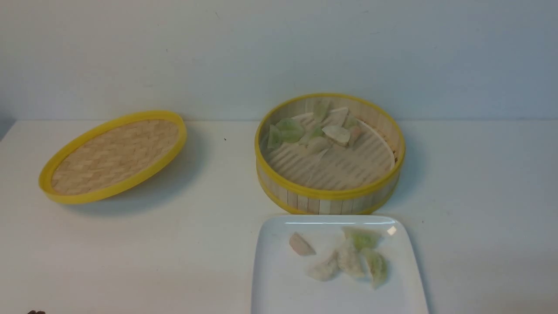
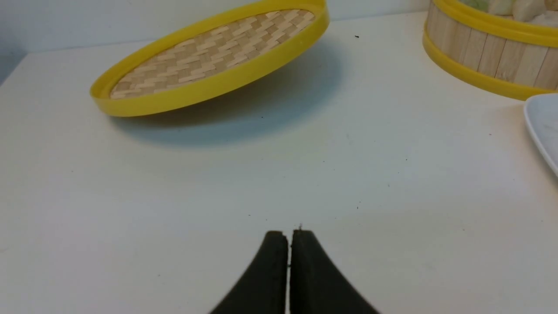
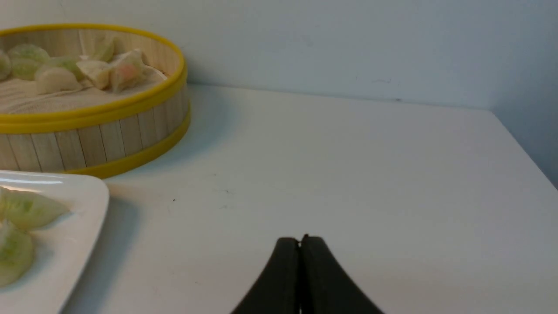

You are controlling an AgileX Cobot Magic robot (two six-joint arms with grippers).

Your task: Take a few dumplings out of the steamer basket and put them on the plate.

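Left gripper (image 2: pixel 288 235): black fingers pressed together, nothing between them, above bare table (image 2: pixel 218 196).
Right gripper (image 3: pixel 301 242): black fingers likewise pressed together, empty, over the table to the right of the plate.

Table: one, matt white, a few dark specks. Wall (image 1: pixel 279 52): plain, pale grey-blue, meeting the table just behind the steamer; a side wall closes the table's far right corner in the right wrist view.

Writing, labels, brands: none legible.

Plate (image 1: pixel 279 283): one, glossy white, square with rounded corners, at the near edge of the table, just in front of the steamer.
Dumplings on plate (image 1: pixel 348 259): five; one pinkish lying apart to the left, two pale and two green clustered and touching.

Steamer (image 1: pixel 329 198): one, round, slat wall, yellow rims, centre-right of the table.
Dumplings in steamer (image 1: pixel 314 131): about seven, green, pale and pinkish, heaped at the back left of the slatted floor; exact count uncertain.

Lid (image 1: pixel 113 155): one, shallow, woven, yellow-rimmed, tilted, far left, well apart from the steamer.
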